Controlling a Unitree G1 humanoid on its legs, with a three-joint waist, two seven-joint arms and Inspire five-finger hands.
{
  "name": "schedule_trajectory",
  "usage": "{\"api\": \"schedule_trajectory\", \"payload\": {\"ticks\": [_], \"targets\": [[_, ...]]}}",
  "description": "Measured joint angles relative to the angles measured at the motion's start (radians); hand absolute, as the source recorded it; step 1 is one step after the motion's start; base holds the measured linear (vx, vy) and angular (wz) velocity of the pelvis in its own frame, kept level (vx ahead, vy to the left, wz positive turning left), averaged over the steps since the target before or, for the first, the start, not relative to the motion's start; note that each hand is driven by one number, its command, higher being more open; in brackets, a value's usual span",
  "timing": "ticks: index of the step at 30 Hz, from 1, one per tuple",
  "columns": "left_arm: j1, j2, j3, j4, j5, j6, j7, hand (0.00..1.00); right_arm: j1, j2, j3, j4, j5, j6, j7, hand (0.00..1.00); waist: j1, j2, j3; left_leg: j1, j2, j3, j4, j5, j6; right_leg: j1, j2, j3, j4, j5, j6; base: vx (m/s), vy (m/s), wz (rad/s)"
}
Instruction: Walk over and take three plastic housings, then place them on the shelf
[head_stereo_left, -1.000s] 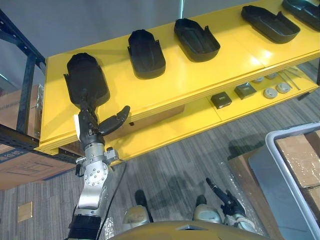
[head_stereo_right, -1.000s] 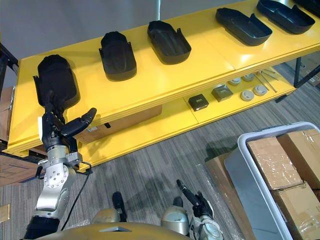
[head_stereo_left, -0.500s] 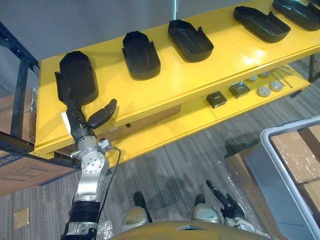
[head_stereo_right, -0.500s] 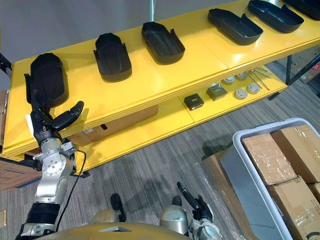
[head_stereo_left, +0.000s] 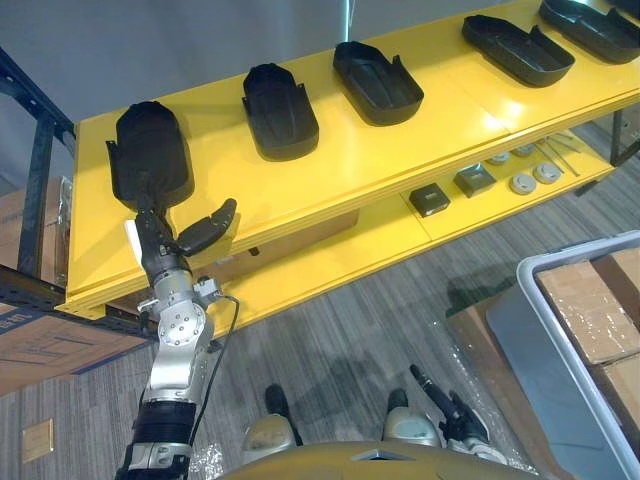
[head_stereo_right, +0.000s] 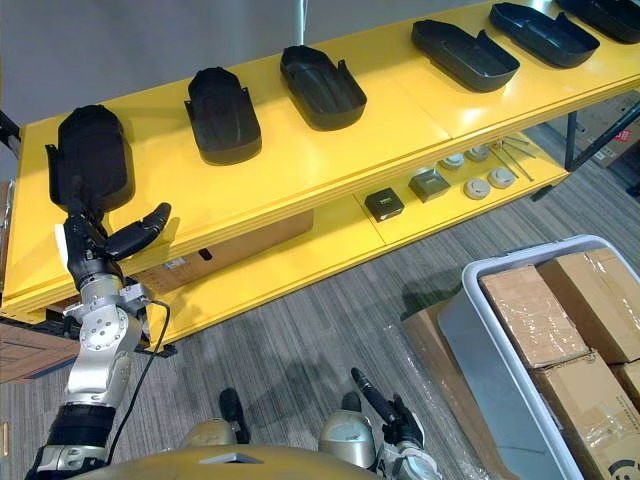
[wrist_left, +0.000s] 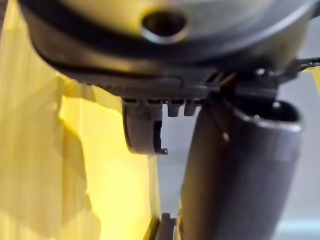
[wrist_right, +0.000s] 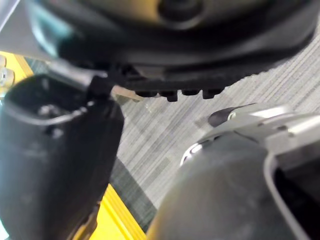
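Observation:
Several black plastic housings lie in a row on the yellow shelf top (head_stereo_left: 400, 140). The leftmost housing (head_stereo_left: 148, 150) rests near the shelf's left end, with a second (head_stereo_left: 280, 110) and a third (head_stereo_left: 378, 82) to its right. My left hand (head_stereo_left: 165, 245) reaches up at the shelf's front edge. It is open, its straight fingers (head_stereo_right: 78, 222) touch the near end of the leftmost housing, and its thumb (head_stereo_left: 205, 225) is spread to the right. My right hand (head_stereo_left: 445, 400) hangs low over the carpet, open and holding nothing.
The lower yellow shelf (head_stereo_left: 330, 260) carries small square parts (head_stereo_left: 430, 200) and round discs (head_stereo_left: 520, 183). A grey bin (head_stereo_left: 535, 330) with cardboard boxes stands at the right on the carpet. A dark rack post (head_stereo_left: 40, 180) and more cartons (head_stereo_left: 50, 340) stand at the left.
The whole view has shifted a little, so the camera moved. My left hand stays at the near end of the leftmost housing, still open.

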Motion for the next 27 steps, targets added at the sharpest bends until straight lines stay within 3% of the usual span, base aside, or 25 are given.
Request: {"api": "schedule_trajectory", "payload": {"ticks": [4, 8, 10, 14, 15, 17, 18, 19, 22, 24, 27], "targets": [[0.102, -0.003, -0.072, -0.079, 0.008, -0.010, -0.044, 1.00, 0.001, 0.003, -0.001, 0.000, -0.001, 0.001, 0.000, 1.00, 0.001, -0.006, -0.009, 0.001, 0.000, -0.001, 0.000, -0.001, 0.000, 0.007, 0.000, -0.002, -0.010, 0.001, 0.000, 0.00, 0.000, 0.00], [0.192, -0.026, -0.126, -0.101, -0.003, -0.071, -0.137, 1.00, 0.004, 0.003, -0.006, 0.000, -0.001, 0.002, 0.000, 1.00, 0.009, -0.008, -0.017, 0.017, -0.001, -0.003, 0.000, -0.004, -0.001, 0.026, 0.000, -0.006, -0.015, 0.001, -0.001, 0.00, 0.000, 0.00], [0.229, -0.023, -0.155, -0.104, -0.006, -0.099, -0.231, 1.00, 0.011, 0.002, -0.018, 0.001, -0.001, 0.002, 0.000, 1.00, 0.019, 0.000, -0.035, 0.017, -0.001, -0.003, -0.001, -0.005, -0.001, 0.027, 0.000, -0.008, -0.017, 0.000, -0.001, 0.00, 0.000, 0.00], [0.270, 0.004, -0.242, -0.108, -0.171, -0.108, -0.598, 1.00, 0.017, -0.004, -0.036, 0.003, -0.003, 0.004, 0.000, 1.00, 0.033, 0.019, -0.067, 0.019, -0.002, -0.011, -0.002, -0.005, -0.001, 0.040, 0.000, -0.018, -0.031, -0.004, -0.008, -0.01, 0.002, 0.06], [0.269, 0.045, -0.296, -0.108, -0.218, -0.082, -0.780, 1.00, 0.013, -0.005, -0.043, 0.003, -0.009, 0.004, 0.000, 1.00, 0.031, 0.026, -0.079, 0.019, -0.002, -0.010, -0.002, -0.005, -0.001, 0.040, 0.000, -0.018, -0.032, -0.004, -0.008, 0.00, 0.000, 0.00], [0.251, 0.109, -0.386, -0.108, -0.233, -0.046, -0.926, 1.00, 0.009, -0.006, -0.052, 0.007, -0.014, 0.007, 0.000, 1.00, 0.029, 0.032, -0.095, 0.021, -0.002, -0.006, -0.005, -0.005, -0.001, 0.039, -0.001, -0.015, -0.033, -0.005, -0.009, 0.00, 0.007, -0.11], [0.228, 0.163, -0.478, -0.107, -0.235, 0.001, -1.058, 1.00, -0.005, -0.007, -0.065, 0.014, -0.021, 0.018, 0.000, 1.00, 0.025, 0.036, -0.101, 0.032, 0.000, 0.008, -0.005, -0.010, -0.004, 0.040, 0.000, -0.002, -0.033, -0.005, -0.009, 0.01, 0.012, -0.26], [0.210, 0.189, -0.535, -0.100, -0.233, 0.031, -1.125, 1.00, -0.008, -0.008, -0.072, 0.014, -0.022, 0.024, 0.000, 1.00, 0.023, 0.035, -0.107, 0.035, 0.001, 0.018, -0.005, -0.013, -0.004, 0.038, 0.000, 0.003, -0.035, -0.004, -0.009, 0.01, 0.010, -0.26], [0.168, 0.242, -0.654, -0.056, -0.236, 0.142, -1.262, 1.00, -0.012, -0.013, -0.097, 0.024, -0.053, 0.044, 0.002, 1.00, -0.003, 0.049, -0.137, 0.044, 0.002, 0.040, -0.005, -0.023, -0.009, 0.039, 0.002, 0.021, -0.050, 0.001, -0.009, 0.04, 0.009, -0.20], [0.142, 0.253, -0.668, -0.011, -0.238, 0.202, -1.260, 1.00, -0.011, -0.017, -0.098, 0.024, -0.058, 0.054, 0.002, 1.00, -0.008, 0.053, -0.141, 0.053, 0.004, 0.054, -0.005, -0.028, -0.011, 0.040, 0.004, 0.033, -0.053, 0.002, -0.007, 0.04, 0.009, -0.21], [0.123, 0.270, -0.676, 0.047, -0.238, 0.230, -1.201, 1.00, -0.014, -0.022, -0.097, 0.046, -0.060, 0.079, 0.002, 1.00, -0.014, 0.044, -0.145, 0.052, 0.005, 0.060, -0.005, -0.031, -0.014, 0.040, 0.006, 0.036, -0.065, 0.010, -0.001, 0.04, 0.003, -0.07]]}}
